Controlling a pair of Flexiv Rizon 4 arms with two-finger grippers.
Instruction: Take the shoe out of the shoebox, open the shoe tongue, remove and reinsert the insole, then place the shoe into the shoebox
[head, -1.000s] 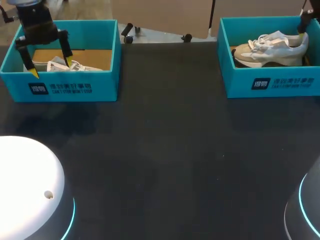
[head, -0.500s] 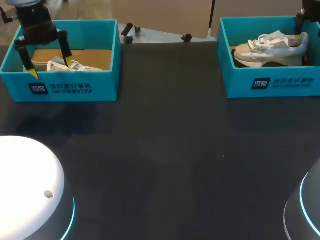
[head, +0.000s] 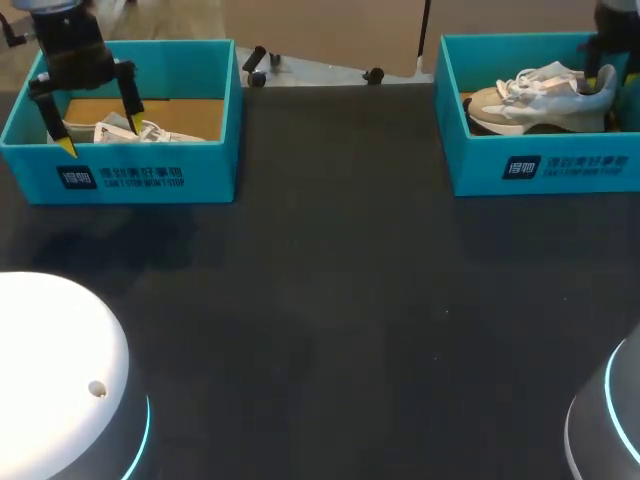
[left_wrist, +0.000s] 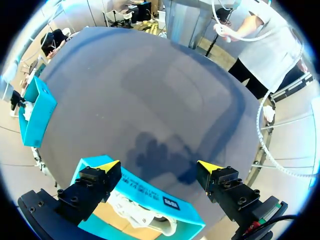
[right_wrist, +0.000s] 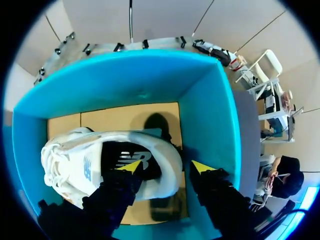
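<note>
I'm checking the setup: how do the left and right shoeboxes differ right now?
The left shoebox holds a low-lying shoe, half hidden by its wall; the right shoebox holds an upright sneaker, plainly visible. The left gripper hovers open above the left shoebox; the right gripper straddles the sneaker's heel. Both boxes are teal and lidless.

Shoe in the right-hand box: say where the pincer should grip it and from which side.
Grip the shoe by its heel collar from above, one finger inside the opening, one behind the heel. It stands upright, opening upward; the box walls block side approaches.
</note>
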